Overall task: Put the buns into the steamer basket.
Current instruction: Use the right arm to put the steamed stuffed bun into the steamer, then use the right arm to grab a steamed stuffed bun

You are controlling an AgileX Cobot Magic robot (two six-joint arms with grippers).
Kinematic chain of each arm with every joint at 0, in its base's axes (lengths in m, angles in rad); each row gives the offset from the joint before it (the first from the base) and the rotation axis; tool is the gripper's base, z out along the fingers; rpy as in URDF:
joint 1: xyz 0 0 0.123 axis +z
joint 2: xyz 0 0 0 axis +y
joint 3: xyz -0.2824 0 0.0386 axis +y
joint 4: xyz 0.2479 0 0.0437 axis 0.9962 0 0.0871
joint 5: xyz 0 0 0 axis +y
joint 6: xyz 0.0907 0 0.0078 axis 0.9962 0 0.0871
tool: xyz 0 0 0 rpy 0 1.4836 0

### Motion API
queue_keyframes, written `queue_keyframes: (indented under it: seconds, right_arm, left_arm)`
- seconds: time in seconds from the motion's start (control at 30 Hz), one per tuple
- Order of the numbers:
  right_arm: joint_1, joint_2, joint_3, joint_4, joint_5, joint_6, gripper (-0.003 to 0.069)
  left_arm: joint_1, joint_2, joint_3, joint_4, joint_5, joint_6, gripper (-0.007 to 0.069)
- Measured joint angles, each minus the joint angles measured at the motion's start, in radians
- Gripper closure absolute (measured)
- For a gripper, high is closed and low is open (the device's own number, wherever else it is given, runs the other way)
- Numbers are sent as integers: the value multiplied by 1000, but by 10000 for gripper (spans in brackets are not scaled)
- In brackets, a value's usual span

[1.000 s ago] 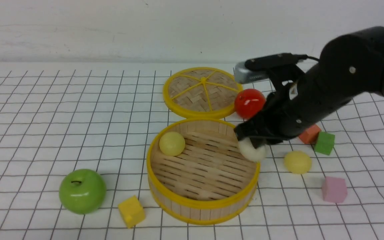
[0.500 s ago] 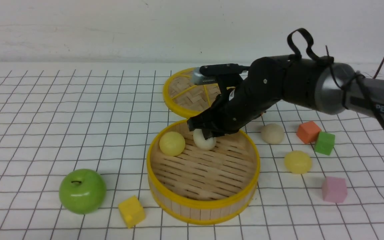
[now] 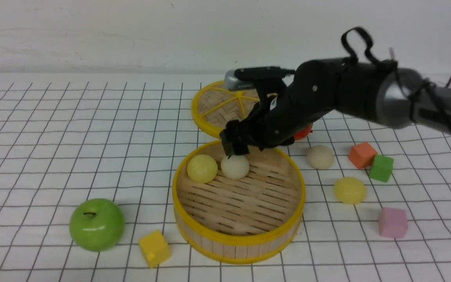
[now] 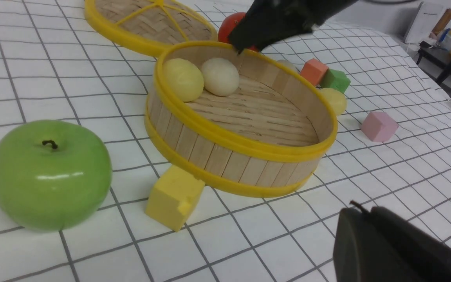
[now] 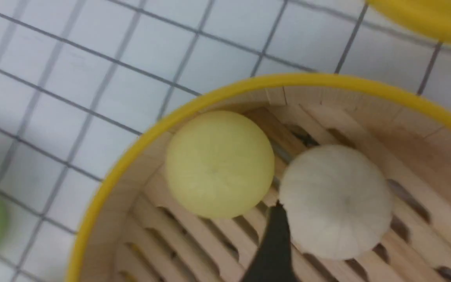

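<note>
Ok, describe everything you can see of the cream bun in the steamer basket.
The cream bun is a smooth, matte, off-white dome with faint radial creases. It rests on the slatted floor of the steamer basket near its far wall, just beside the pale yellow bun. The open right gripper hangs above it, not gripping.

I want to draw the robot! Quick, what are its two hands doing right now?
Left gripper: closed, holding nothing.
Right gripper: open, over the cream bun in the basket, not gripping it.
</note>
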Motion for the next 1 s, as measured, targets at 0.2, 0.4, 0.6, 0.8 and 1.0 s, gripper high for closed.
queue_keyframes:
  seconds: [0.2,0.4,0.6,0.8,1.0]
  right_arm:
    - [-16,-189,-9,-287,298,55,157]
    - [-149,-161,119,-369,446,188,295]
    - [-271,-78,161,-230,324,181,336]
    - [-326,-41,161,-108,245,104,336]
    - [-328,-29,161,-79,225,86,336]
  left_arm:
    - [0,0,0,0,0,0,596]
    - [0,0,0,0,0,0,589]
    - [0,0,0,0,0,0,587]
    - [0,0,0,0,0,0,586]
    - [0,0,0,0,0,0,586]
